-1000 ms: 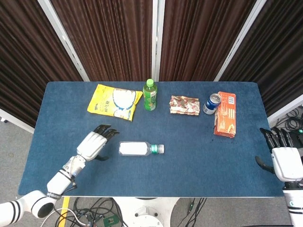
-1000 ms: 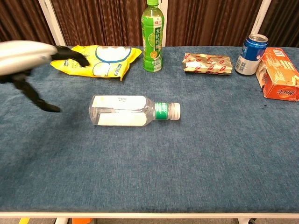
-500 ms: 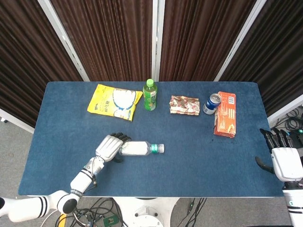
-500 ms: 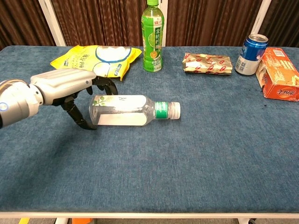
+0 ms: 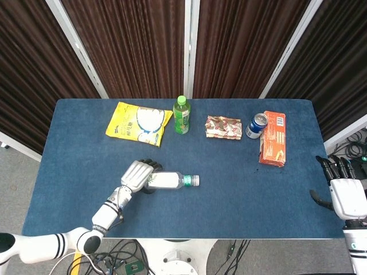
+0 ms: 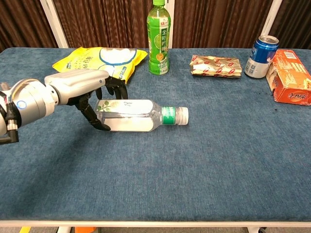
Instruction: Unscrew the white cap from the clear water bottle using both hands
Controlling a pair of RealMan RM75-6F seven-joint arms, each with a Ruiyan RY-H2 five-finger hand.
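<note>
The clear water bottle (image 5: pixel 169 180) (image 6: pixel 138 115) lies on its side on the blue table (image 5: pixel 229 183), its white cap (image 5: pixel 195 180) (image 6: pixel 182 115) pointing right. My left hand (image 5: pixel 136 174) (image 6: pixel 80 85) wraps the bottle's base end: fingers curl over the top and the thumb sits at the front, hiding the bottom of the bottle. My right hand (image 5: pixel 344 195) hovers at the table's right edge with fingers spread and nothing in it, far from the bottle; the chest view does not show it.
Along the back stand a yellow snack bag (image 5: pixel 139 123) (image 6: pixel 97 60), a green bottle (image 5: pixel 181 115) (image 6: pixel 158 39), a wrapped snack (image 5: pixel 223 126) (image 6: pixel 215 66), a blue can (image 5: pixel 256 126) (image 6: pixel 261 49) and an orange box (image 5: pixel 272 138) (image 6: pixel 291 82).
My left hand came in from the left and closed round the bottle's base; the bottle shifted slightly right. The right hand has stayed where it was.
</note>
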